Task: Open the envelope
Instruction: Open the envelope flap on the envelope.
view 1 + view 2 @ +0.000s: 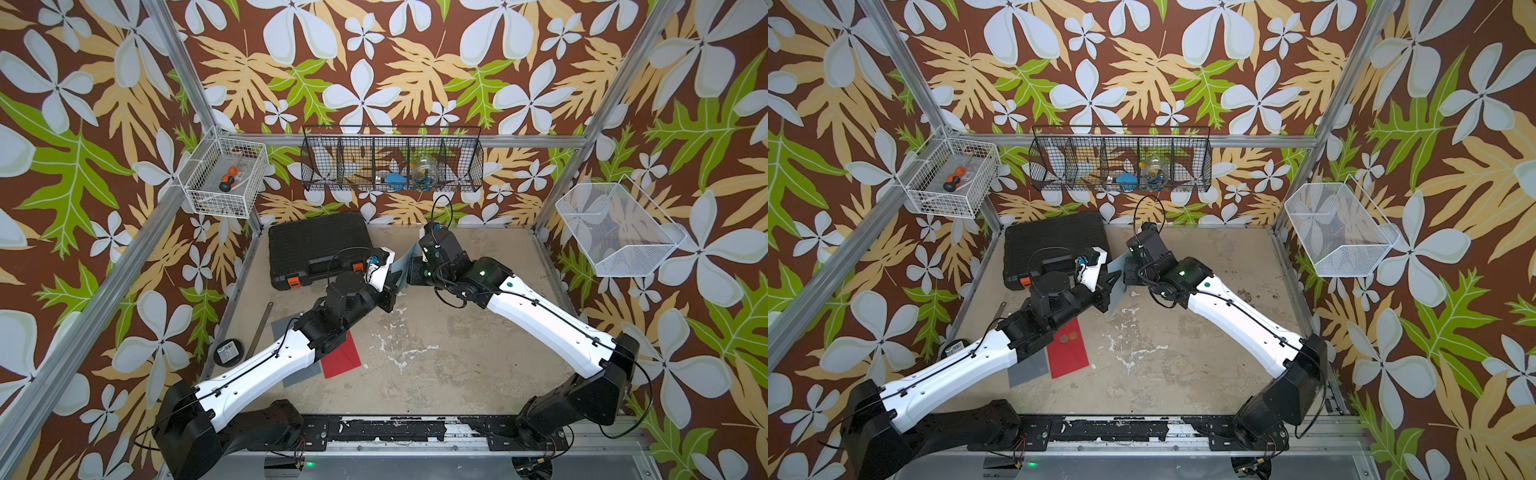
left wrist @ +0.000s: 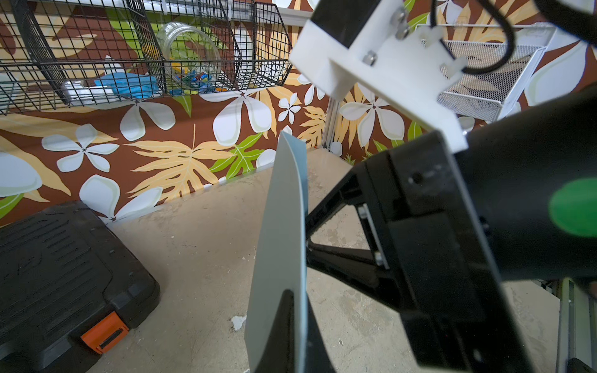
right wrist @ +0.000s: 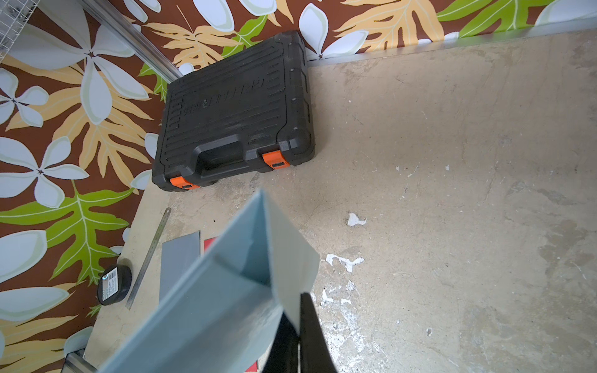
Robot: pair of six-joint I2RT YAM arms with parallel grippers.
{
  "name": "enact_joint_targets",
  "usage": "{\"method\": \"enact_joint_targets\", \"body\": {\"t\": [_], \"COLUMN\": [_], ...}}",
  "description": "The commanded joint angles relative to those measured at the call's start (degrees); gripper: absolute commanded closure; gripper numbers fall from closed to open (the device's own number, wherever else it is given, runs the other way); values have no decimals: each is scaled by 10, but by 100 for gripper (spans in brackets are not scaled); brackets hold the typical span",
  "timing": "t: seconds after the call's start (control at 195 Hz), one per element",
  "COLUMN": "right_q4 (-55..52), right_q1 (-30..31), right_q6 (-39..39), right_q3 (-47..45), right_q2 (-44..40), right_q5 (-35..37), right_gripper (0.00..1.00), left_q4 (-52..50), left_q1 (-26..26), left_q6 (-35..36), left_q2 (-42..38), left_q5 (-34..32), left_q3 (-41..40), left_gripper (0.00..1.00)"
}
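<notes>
A light blue-grey envelope (image 1: 405, 266) hangs on edge above the middle of the table, held between both arms. My left gripper (image 2: 300, 310) is shut on the envelope's (image 2: 281, 226) edge, one finger on each face. My right gripper (image 3: 298, 310) is shut on the tip of the flap (image 3: 290, 255), which stands folded away from the envelope body (image 3: 210, 306), so the pocket gapes. In both top views the left gripper (image 1: 1113, 286) and right gripper (image 1: 1128, 274) meet at the envelope (image 1: 1119, 282) from opposite sides.
A black tool case (image 1: 320, 245) with orange latches lies at the back left. A red packet (image 1: 343, 357), a grey sheet (image 1: 282, 328), a steel ruler (image 1: 261, 328) and a black round tin (image 1: 228, 352) lie under the left arm. Wire baskets (image 1: 392, 162) hang on the walls.
</notes>
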Motion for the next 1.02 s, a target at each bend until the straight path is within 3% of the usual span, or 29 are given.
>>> {"method": "enact_joint_targets", "body": {"t": [0.0,0.051,0.317,0.685,0.9,1.018], "right_q4": [33,52,142,185,170,189], "right_q1": [1,0,1,-14,-43,-80], "right_q6": [-6,-10,-81,-189,-239,-237], "right_q3": [-18,-34,-130,-217,-222,-252], "right_q2": [-15,-25,-93,-156,-172,-191], "right_q5": [6,2,-19,-58,-104,-172], "right_gripper": [89,83,77,66,68,71], "left_q4": [9,13,-3,-2,-9,-14], "left_q1": [-1,-1,-1,0,1,22], "left_q6": [-1,-7,-41,-50,-45,-45], "left_q2": [-4,-6,-13,-30,-36,-39], "left_q5": [22,24,10,52,50,99], "left_q3": [-1,-5,3,3,1,-6], "left_gripper": [100,100,100,100,100,100]}}
